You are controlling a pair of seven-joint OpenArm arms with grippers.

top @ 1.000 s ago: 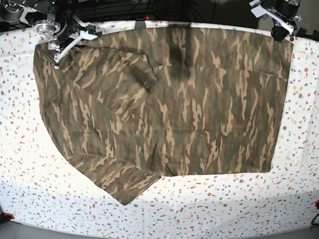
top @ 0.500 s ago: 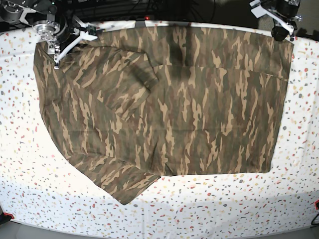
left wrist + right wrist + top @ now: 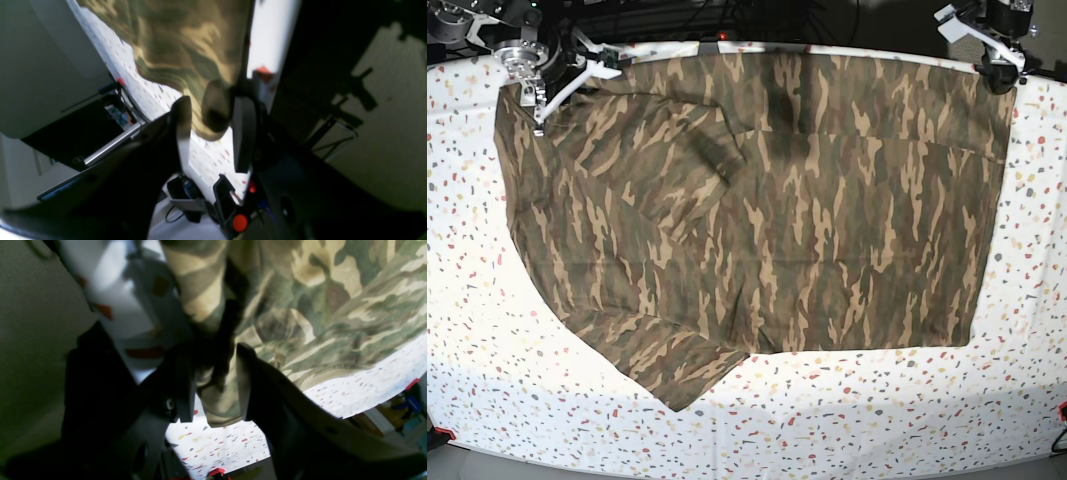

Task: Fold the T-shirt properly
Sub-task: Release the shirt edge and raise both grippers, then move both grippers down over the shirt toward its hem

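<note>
The T-shirt [image 3: 757,210] was spread flat across the speckled counter [image 3: 487,330], covering most of it, with one sleeve sticking out toward the near edge in the base view and a folded-over flap lying on top near the far left. The camo cloth ran right up to the far edge of the counter.

The right gripper [image 3: 211,383] was parked at the shirt's far corner on the left of the base view. In the right wrist view its fingers [image 3: 245,380] were seen parted, with a bunched bit of the hem sitting in the gap between them; the cloth wasn't squeezed, though whether it brushed one finger couldn't be told.

The left gripper [image 3: 210,130] was at the opposite far corner. Its fingers [image 3: 245,133] were spread apart too, and a rounded lump of the shirt's corner was seen between them, just beside the right-hand finger in the left wrist view. That view was pretty blurry, so actual contact couldn't be made out. Neither corner looked clamped.
</note>
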